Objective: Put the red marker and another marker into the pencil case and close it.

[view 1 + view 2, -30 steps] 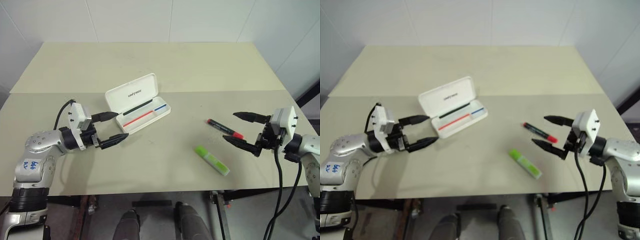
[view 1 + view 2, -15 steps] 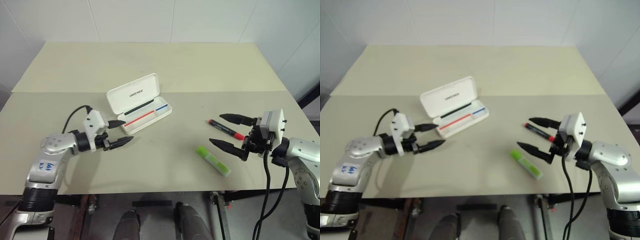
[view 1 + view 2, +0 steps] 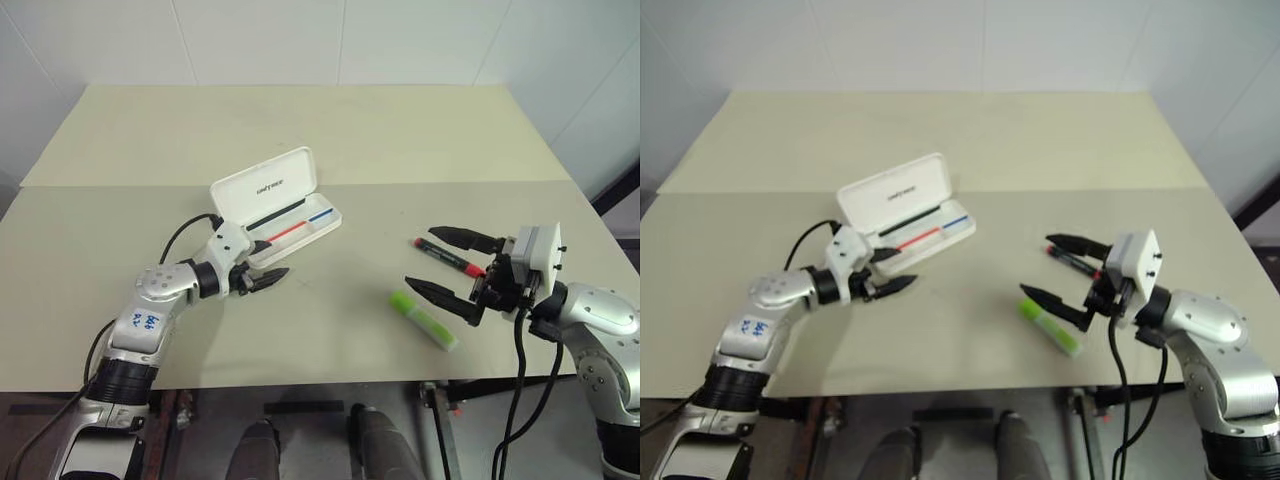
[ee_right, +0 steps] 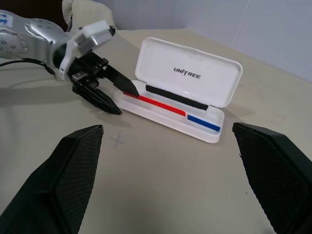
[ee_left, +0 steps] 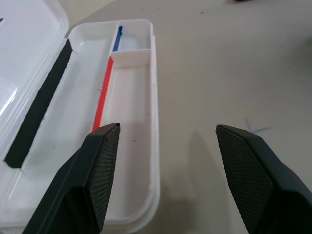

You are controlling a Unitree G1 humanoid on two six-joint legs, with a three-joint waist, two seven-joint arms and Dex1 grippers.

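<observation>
The white pencil case point(image 3: 264, 186) lies open left of the table's middle, its lid tipped back and its tray point(image 5: 154, 83) empty. My left gripper point(image 3: 262, 262) is open at the tray's near end, one finger point(image 5: 100, 165) over the tray, the other over the table, so the tray's front rim lies between them. On the right, the red marker point(image 3: 452, 258) lies flat, and the lime-green marker point(image 3: 425, 320) lies nearer the front edge. My right gripper point(image 3: 420, 258) hangs open and empty over the red marker's left end, pointing toward the case.
The beige table point(image 3: 330, 130) has bare surface behind the case and between the case and the markers. A seam crosses the tabletop just behind the case. In the right wrist view the left gripper point(image 4: 109, 95) shows beside the case point(image 4: 187, 73).
My left gripper has moved forward and right to the tray's near end, and its jaws have narrowed somewhat. The right gripper has shifted left over the markers, staying wide open.
</observation>
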